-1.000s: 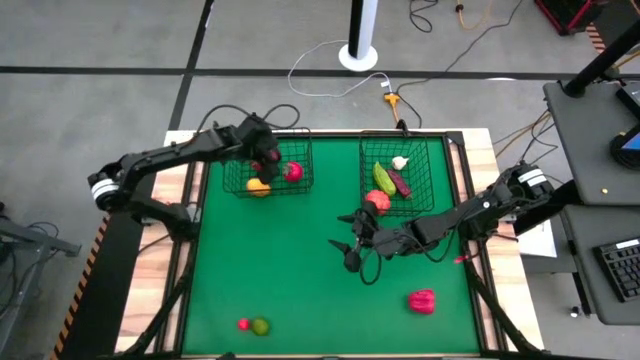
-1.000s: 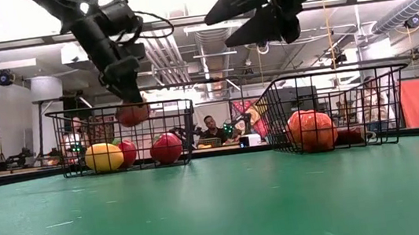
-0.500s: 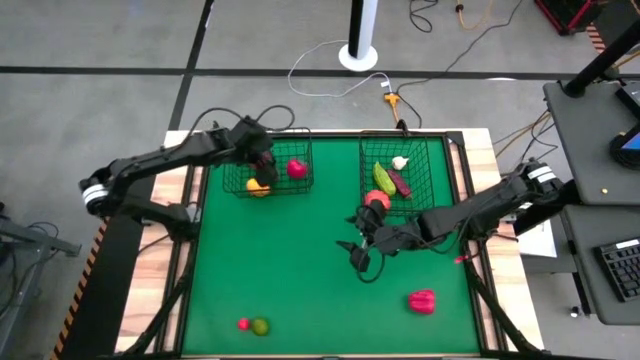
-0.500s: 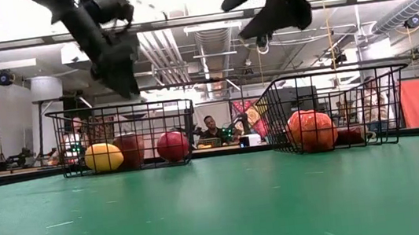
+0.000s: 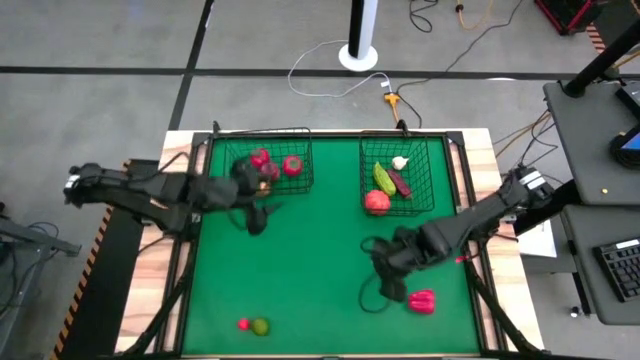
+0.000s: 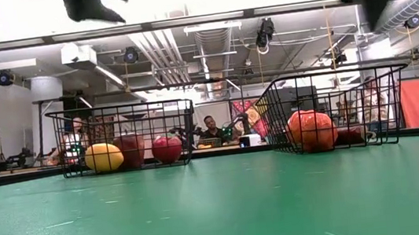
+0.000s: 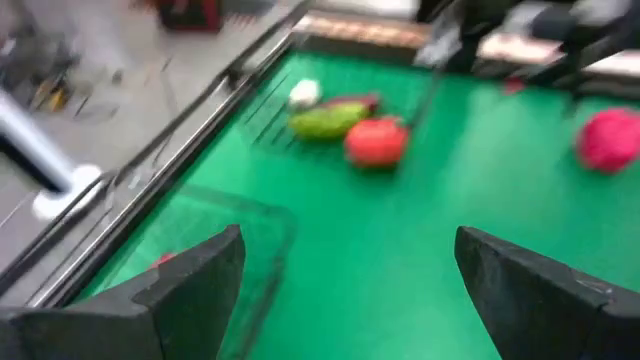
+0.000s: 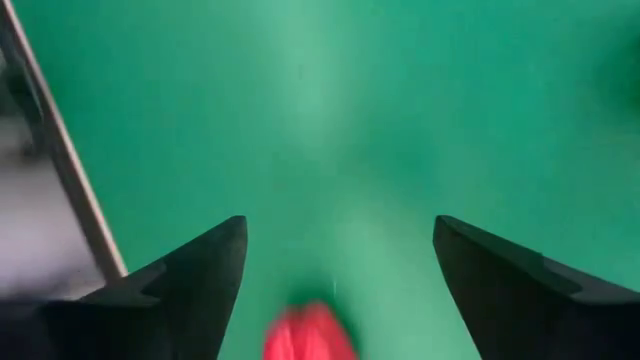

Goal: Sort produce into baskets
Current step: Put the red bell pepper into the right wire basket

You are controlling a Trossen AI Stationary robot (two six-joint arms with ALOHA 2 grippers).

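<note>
The left basket (image 5: 268,172) holds red produce (image 5: 292,165) and a yellow piece (image 6: 104,157). In the right basket (image 5: 402,185) lie white garlic (image 5: 400,162), a green piece (image 5: 384,178), a purple piece (image 5: 399,184) and an orange-red piece (image 5: 377,202). A red pepper (image 5: 422,301) lies on the mat near the right front. A small red piece (image 5: 243,323) and a lime (image 5: 261,326) lie near the front left. My left gripper (image 5: 262,216) hangs open just in front of the left basket. My right gripper (image 8: 340,270) is open, pointing down beside the pepper (image 8: 310,338).
Both baskets stand at the table's far side, with bare green mat (image 5: 310,260) between them and the front edge. A black cable loop (image 5: 372,292) hangs by my right gripper. People and equipment show in the room beyond the table.
My left gripper has let go of a red piece, which now rests in the left basket. It has then pulled back toward the table's near edge and risen. My right gripper has tipped downward and moved toward the near right, toward the red pepper.
</note>
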